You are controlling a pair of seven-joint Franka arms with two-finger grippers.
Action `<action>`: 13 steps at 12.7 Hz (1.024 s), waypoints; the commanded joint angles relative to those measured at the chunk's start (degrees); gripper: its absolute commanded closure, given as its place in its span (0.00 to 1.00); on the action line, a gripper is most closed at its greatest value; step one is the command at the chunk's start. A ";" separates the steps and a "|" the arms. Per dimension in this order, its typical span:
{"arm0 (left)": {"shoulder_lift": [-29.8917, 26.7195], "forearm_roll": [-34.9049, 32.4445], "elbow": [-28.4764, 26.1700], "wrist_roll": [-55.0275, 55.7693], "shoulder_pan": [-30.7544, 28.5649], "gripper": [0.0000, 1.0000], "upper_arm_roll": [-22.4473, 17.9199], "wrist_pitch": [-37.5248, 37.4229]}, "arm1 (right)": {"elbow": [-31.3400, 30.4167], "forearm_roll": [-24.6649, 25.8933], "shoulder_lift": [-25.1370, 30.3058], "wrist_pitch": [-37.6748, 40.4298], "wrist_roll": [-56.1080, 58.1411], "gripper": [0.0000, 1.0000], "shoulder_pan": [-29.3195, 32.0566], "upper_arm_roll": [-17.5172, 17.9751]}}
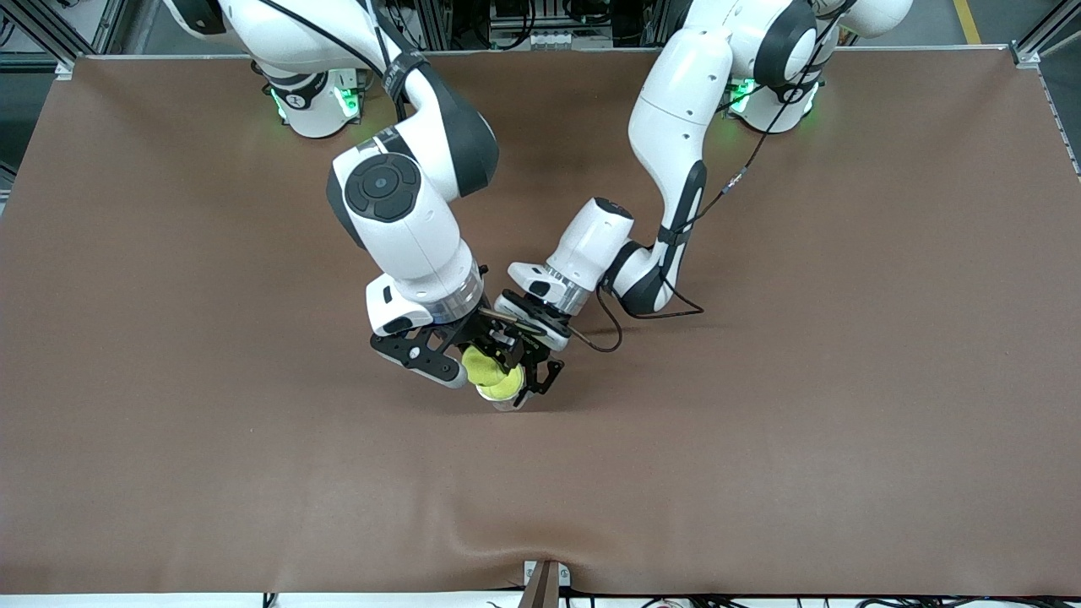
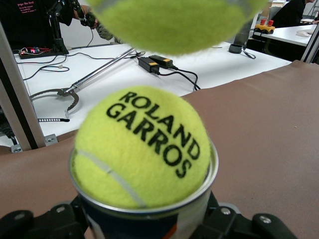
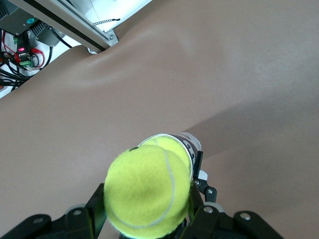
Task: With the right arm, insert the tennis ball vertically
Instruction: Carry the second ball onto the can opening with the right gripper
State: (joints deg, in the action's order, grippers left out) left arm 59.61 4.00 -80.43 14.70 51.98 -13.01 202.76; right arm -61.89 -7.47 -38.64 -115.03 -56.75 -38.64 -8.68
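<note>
My right gripper is shut on a yellow tennis ball, its black fingers pressing both sides. The ball hangs just above the mouth of a tennis can, slightly off its centre. A second ball printed ROLAND GARROS sits in that mouth, bulging over the metal rim. My left gripper is shut on the can from the side, near the middle of the table. In the left wrist view the held ball fills the top.
A brown cloth covers the table, with a fold near the front edge. A metal bracket sits at the middle of that edge. A thin dark cable loops under the left wrist.
</note>
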 commanded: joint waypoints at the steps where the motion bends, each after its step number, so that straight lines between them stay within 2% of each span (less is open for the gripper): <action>1: 1.29 1.54 1.59 -0.02 0.40 0.18 -0.62 0.97 | 2.30 0.17 -2.14 0.50 -1.26 0.72 -0.56 -0.72; 9: 1.29 1.54 1.59 -0.02 0.49 0.20 -0.62 0.97 | -1.56 0.17 -3.38 -4.85 -1.35 0.72 -0.74 -0.63; 11: 1.29 1.54 1.59 -0.02 0.49 0.20 -0.62 0.97 | -2.01 0.17 -3.38 -5.47 -1.35 0.69 -0.74 -0.63; 12: 1.29 1.54 1.59 -0.02 0.49 0.20 -0.62 0.97 | -2.10 0.17 -3.64 -5.73 -1.35 0.60 -0.74 -0.63; 13: 1.29 1.54 1.59 -0.02 0.49 0.19 -0.62 0.97 | -2.10 0.26 -3.73 -5.82 -1.35 0.41 -0.74 -0.63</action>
State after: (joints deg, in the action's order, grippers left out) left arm 59.62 4.03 -80.38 14.70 52.00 -13.00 202.79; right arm -63.56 -7.47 -42.52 -120.09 -57.07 -38.77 -8.70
